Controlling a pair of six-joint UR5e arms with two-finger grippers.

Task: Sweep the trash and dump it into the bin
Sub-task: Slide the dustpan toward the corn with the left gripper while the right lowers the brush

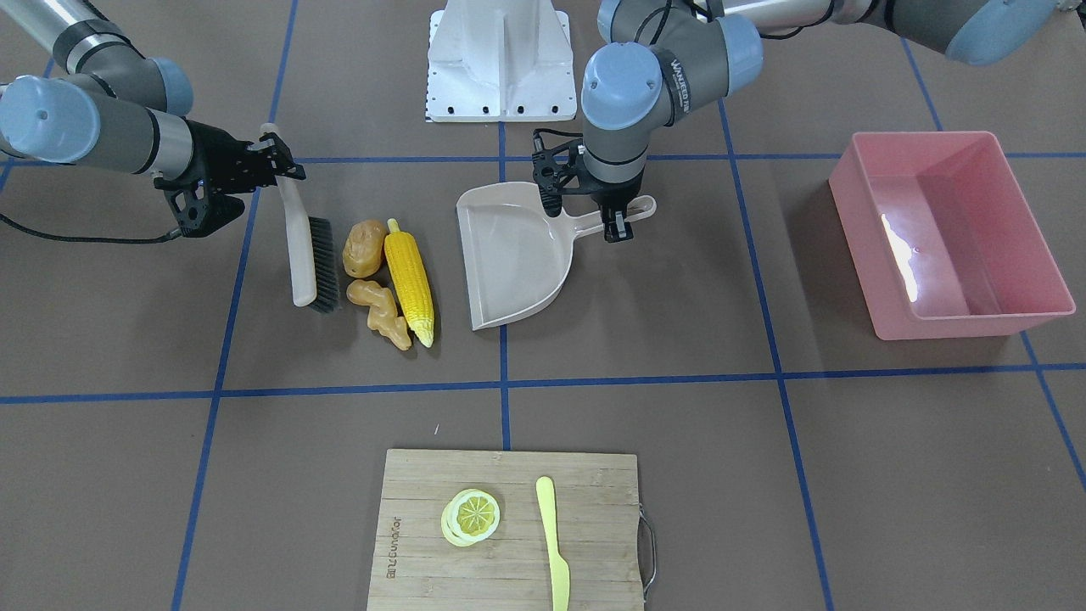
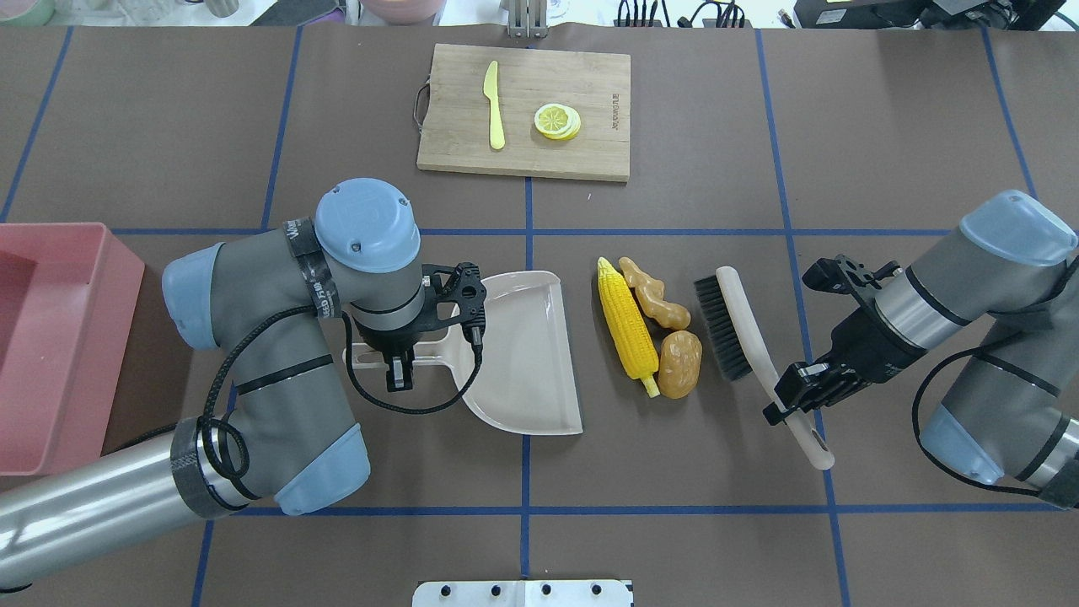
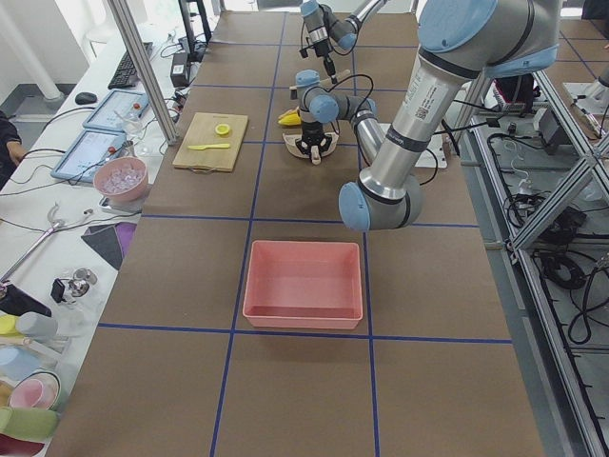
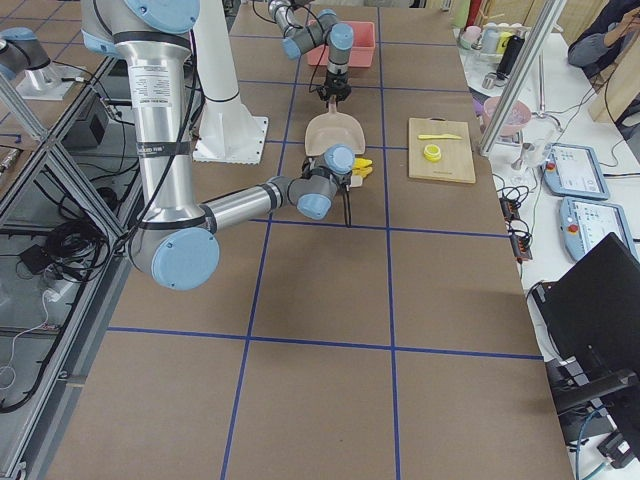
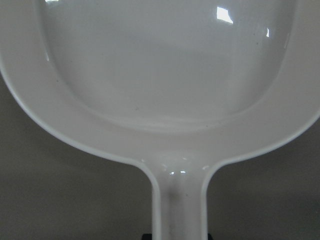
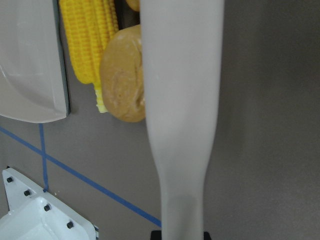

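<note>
My right tool (image 2: 788, 400) grips the brush (image 2: 743, 324), left tool (image 2: 398, 364) the dustpan (image 2: 523, 346); sweeping fast could roll corn (image 2: 628, 329) past it.

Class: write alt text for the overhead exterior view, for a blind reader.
The left gripper holds a beige plastic dustpan by its handle and the right gripper a beige black-bristled brush, with a yellow toy corn cob, brown potato and tan ginger root lying between them. A pink plastic tub sits at the left edge.
</note>
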